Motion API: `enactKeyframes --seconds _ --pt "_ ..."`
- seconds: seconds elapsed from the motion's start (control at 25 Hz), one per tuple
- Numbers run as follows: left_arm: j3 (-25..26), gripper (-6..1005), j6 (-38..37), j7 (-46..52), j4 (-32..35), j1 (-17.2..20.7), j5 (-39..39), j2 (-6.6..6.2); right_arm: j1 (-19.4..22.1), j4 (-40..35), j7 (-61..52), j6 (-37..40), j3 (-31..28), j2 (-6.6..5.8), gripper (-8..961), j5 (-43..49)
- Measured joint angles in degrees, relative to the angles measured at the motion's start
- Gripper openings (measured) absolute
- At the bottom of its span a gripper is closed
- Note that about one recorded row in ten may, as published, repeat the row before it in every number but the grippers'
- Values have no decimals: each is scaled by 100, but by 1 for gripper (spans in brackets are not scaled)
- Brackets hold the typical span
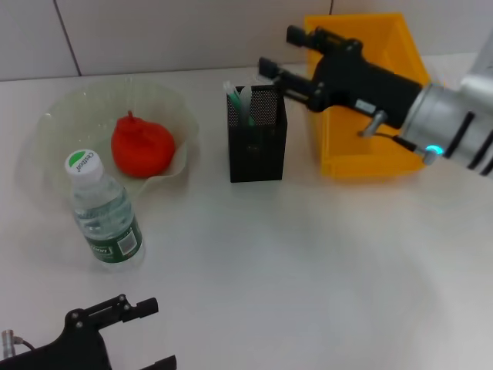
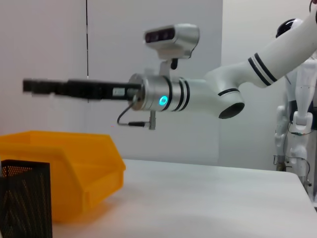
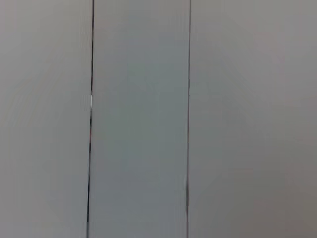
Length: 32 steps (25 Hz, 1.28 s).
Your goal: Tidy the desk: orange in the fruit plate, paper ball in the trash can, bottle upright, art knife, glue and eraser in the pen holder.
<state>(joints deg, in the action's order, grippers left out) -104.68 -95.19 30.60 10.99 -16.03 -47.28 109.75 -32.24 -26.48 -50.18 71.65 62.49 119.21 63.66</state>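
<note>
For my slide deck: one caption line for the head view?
Right claw open above black mesh pen holder; orange in clear fruit plate, plastic bottle upright.

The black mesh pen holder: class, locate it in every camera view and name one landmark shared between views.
Head view: pen holder stands centre, beside the yellow bin.
Left wrist view: only its corner shows, before the bin.
Right wrist view: not in it.
Shared landmark: the yellow bin.

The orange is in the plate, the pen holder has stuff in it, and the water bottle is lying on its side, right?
Not quite: the head view shows the water bottle standing upright, cap on top, in front of the plate. The orange is in the plate, and the pen holder has items in it.
</note>
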Motion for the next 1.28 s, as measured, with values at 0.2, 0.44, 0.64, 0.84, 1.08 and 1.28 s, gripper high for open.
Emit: enactKeyframes --seconds 0.2,0.44,0.64,0.84,1.08,1.28 --pt "4 686 -72 -9 -15 12 20 -36 521 -745 -863 824 -1 -82 723 48" --pt "246 686 -72 25 -9 13 8 -93 1026 -802 -1396 1889 -10 -293 768 553" --pt "328 686 -72 141 -22 -15 1 -142 1364 -681 -1380 2560 -350 -354 770 1984" --pt "285 686 -65 338 5 -120 -67 -199 1428 -487 -1295 2770 -642 -326 770 3282" --pt "323 689 -18 610 8 -307 -439 -188 1433 -65 -957 2815 -614 -330 770 3519" --pt "267 690 -12 658 9 -368 -452 -174 1429 -17 -893 2785 -598 -301 770 3567"
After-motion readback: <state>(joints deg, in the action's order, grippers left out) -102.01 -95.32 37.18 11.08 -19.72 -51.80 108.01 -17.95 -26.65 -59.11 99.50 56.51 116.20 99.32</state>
